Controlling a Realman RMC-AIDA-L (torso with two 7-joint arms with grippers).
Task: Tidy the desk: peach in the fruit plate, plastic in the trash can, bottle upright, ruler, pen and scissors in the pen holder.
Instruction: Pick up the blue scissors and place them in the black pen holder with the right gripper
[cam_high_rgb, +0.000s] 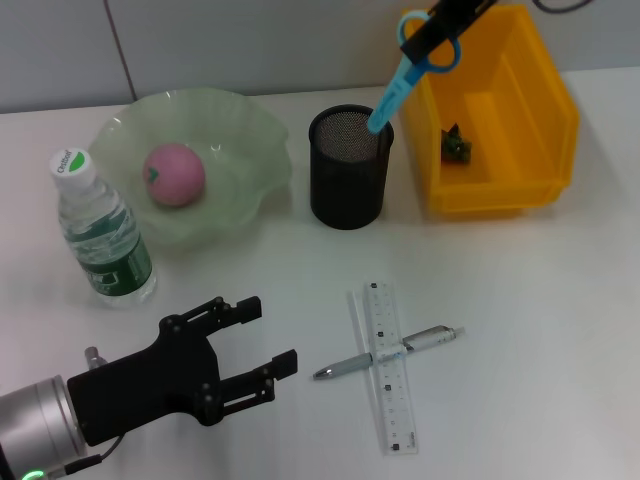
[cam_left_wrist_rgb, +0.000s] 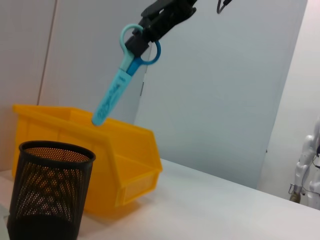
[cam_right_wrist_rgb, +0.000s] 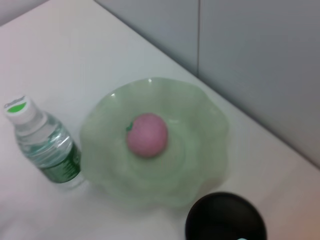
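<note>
Right gripper (cam_high_rgb: 440, 35) up over the counter's far edge, its fingers clamped on the ring handles of the blue scissors (cam_high_rgb: 405, 75). Scissors hang tilted below the fingers, closed tip pointing down at the far rim of the black mesh pen holder (cam_high_rgb: 349, 168); from the left wrist view the tip (cam_left_wrist_rgb: 97, 119) sits above the holder (cam_left_wrist_rgb: 49, 192), apart from the rim. Yellow trash can (cam_high_rgb: 500, 190) just beside the holder toward the right edge, a small dark green scrap (cam_high_rgb: 456, 146) inside. Peach (cam_high_rgb: 174, 174) lies in the green fruit plate (cam_high_rgb: 250, 130) near the far left; bottle (cam_high_rgb: 100, 232) stands upright beside the plate. Ruler (cam_high_rgb: 388, 365) and pen (cam_high_rgb: 385, 353) lie crossed near the counter's front edge. Left gripper (cam_high_rgb: 268, 335) low at the front left, fingers spread open, holding nothing.
</note>
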